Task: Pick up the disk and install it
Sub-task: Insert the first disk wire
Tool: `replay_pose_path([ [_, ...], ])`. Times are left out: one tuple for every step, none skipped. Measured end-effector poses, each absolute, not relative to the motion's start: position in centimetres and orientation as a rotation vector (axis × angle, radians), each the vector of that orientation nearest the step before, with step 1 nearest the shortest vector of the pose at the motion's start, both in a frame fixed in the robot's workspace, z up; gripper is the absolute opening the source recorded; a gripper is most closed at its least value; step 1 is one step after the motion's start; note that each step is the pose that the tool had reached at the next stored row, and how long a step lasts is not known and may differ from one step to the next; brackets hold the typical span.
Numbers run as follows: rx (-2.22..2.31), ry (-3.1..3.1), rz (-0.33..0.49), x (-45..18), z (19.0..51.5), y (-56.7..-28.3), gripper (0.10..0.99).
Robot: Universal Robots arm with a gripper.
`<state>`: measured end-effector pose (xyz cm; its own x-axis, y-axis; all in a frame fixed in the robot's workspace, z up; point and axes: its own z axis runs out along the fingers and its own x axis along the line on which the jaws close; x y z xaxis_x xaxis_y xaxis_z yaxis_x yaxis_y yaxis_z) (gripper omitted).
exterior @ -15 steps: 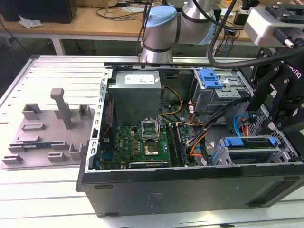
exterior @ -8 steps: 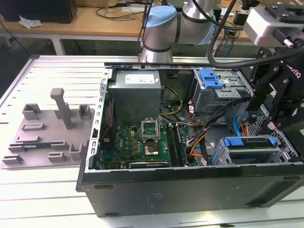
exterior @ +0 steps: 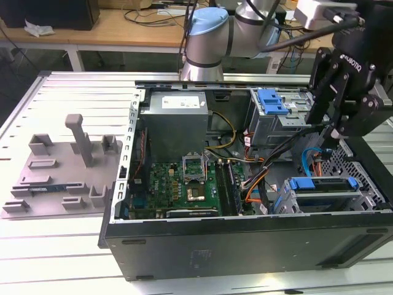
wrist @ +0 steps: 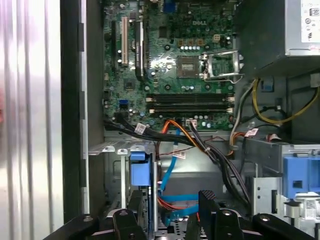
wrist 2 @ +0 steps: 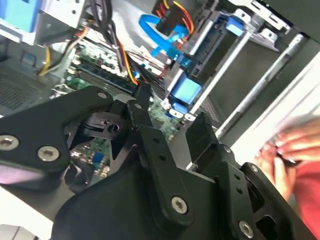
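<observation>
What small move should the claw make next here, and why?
Probably a short descent toward the disk, nudging sideways to centre on it. The claw hangs open and empty above the computer case, touching nothing, and in the first wrist view the disk's blue frame sits by one fingertip, not between the two.

surface: white slatted table [exterior: 55,261] | on it: open computer case [exterior: 245,246], grey moulded fixture [exterior: 61,178]

Robotics lab or test workshop. Industrial robot arm [exterior: 206,37] at the far edge of a slotted aluminium desk [exterior: 73,92]. Opened computer tower [exterior: 245,246] lies on it, motherboard [exterior: 184,181] exposed. Grey moulded fixture [exterior: 61,172] beside it. Wooden desk [exterior: 123,27] behind, strewn with cables [exterior: 163,12].
</observation>
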<state>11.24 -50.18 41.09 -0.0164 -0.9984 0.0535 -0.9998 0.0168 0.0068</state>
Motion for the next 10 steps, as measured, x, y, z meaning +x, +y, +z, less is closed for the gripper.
replay_pose_path([
  [2.158,-2.195,0.081,11.2,41.1,-49.9,0.565],
  [2.141,-2.177,0.117,11.3,41.1,-49.6,0.565],
  [2.122,-2.159,0.154,11.3,41.1,-49.3,0.565],
  [2.113,-2.149,0.172,11.3,41.1,-49.1,0.565],
  [2.103,-2.14,0.191,11.3,41.1,-48.9,0.565],
  [2.094,-2.13,0.208,11.3,41.1,-48.6,0.565],
  [2.088,-2.124,0.219,11.3,41.0,-48.1,0.565],
  [2.088,-2.124,0.22,11.4,41.0,-47.8,0.565],
  [2.087,-2.125,0.22,11.4,40.9,-47.7,0.565],
  [2.081,-2.13,0.219,11.4,40.9,-47.7,0.565],
])
